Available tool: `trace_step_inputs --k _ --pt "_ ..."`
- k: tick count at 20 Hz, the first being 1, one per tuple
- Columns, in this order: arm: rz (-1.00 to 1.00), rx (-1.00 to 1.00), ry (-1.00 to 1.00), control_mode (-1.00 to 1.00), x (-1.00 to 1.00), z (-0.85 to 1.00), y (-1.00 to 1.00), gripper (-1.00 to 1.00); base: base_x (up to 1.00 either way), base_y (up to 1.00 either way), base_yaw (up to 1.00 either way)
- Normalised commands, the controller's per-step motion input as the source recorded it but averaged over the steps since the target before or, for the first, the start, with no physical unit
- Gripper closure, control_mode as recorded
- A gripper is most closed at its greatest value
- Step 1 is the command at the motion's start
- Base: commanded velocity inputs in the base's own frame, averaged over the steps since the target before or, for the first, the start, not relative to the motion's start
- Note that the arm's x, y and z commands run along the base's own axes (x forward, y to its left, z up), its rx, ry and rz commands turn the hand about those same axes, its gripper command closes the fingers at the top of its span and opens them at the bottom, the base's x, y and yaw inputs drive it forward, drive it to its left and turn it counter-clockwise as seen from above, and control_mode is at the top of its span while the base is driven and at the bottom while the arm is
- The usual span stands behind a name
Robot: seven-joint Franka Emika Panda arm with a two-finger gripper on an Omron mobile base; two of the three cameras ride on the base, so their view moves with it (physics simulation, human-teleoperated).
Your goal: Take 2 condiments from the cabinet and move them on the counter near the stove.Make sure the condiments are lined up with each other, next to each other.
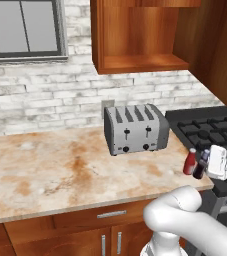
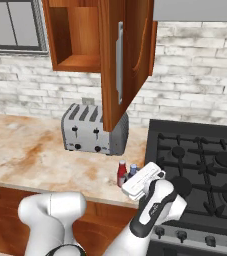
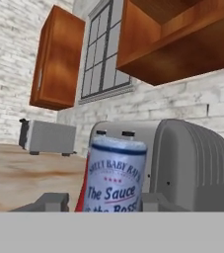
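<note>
The hand (image 1: 208,164) sits low at the table's (image 1: 60,170) front corner by the stove (image 2: 200,150), its jaws drawn narrow around the dark sauce bottle (image 1: 201,164), which stands upright on the stone with its bluish cap up. Touching or just beside it, at about nine o'clock from it in the left base view, stands the red bottle (image 1: 189,162) with a white cap, also upright, so both condiments are already down near the burners and the wall cabinet (image 1: 135,35) niche above looks bare. The four-slot toaster (image 1: 135,129) is close behind them, at roughly eleven o'clock from the pair. In the hand's own view the labelled bottle (image 3: 114,175) fills the space between the fingertips (image 3: 49,201), with a sliver of red behind it. I judge these bottles light, rigid and smooth-sided, tall for their footing, so easy to tip; a hold around the middle of the body seems safest, and letting go should be slow and straight so the neighbour isn't nudged out of line.
</note>
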Motion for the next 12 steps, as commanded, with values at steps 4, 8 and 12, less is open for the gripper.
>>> trace_step_inputs --k 4,8,12 --pt "0.00 0.00 0.00 -1.00 0.20 0.00 0.08 1.00 0.00 0.00 0.00" --pt "0.00 0.00 0.00 -1.00 0.11 -0.08 0.06 1.00 0.00 0.00 0.00" --pt "0.00 0.00 0.00 -1.00 0.01 -0.07 0.08 1.00 0.00 0.00 0.00"
